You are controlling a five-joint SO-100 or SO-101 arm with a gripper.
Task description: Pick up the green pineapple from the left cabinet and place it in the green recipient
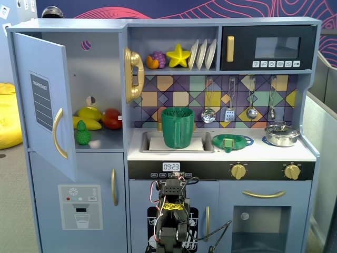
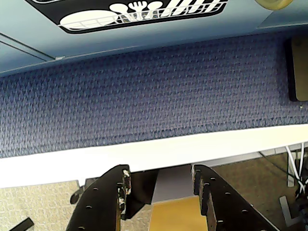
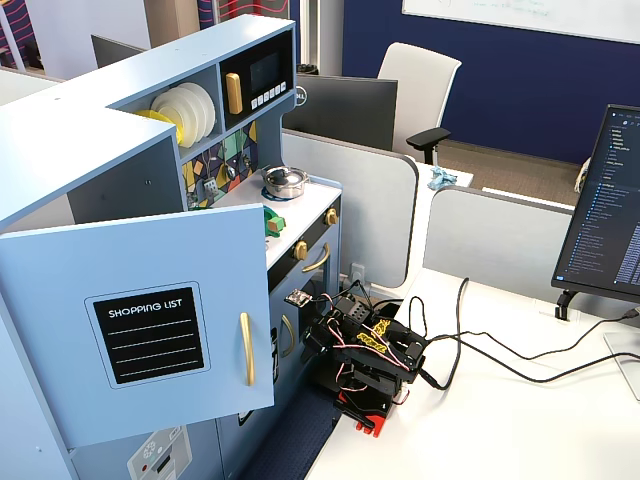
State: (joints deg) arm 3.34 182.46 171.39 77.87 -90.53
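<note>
The green pineapple (image 1: pixel 82 133) stands on the shelf of the left cabinet (image 1: pixel 100 79), in front of a yellow banana and beside a red tomato. The cabinet door (image 1: pixel 45 100) is swung open; in a fixed view from the side (image 3: pixel 140 320) it hides the shelf. The green recipient (image 1: pixel 177 126) stands upright in the sink. My arm (image 1: pixel 171 211) is folded low in front of the kitchen, far below the pineapple. In the wrist view my gripper (image 2: pixel 160 171) is open and empty, pointing down past the white table edge at blue carpet.
A flat green strainer (image 1: pixel 232 142) and a steel pot (image 1: pixel 281 134) sit on the counter right of the sink. A black microwave (image 1: pixel 268 48) is at the top right. The arm's base (image 3: pixel 365 350) sits on a white table with cables trailing right.
</note>
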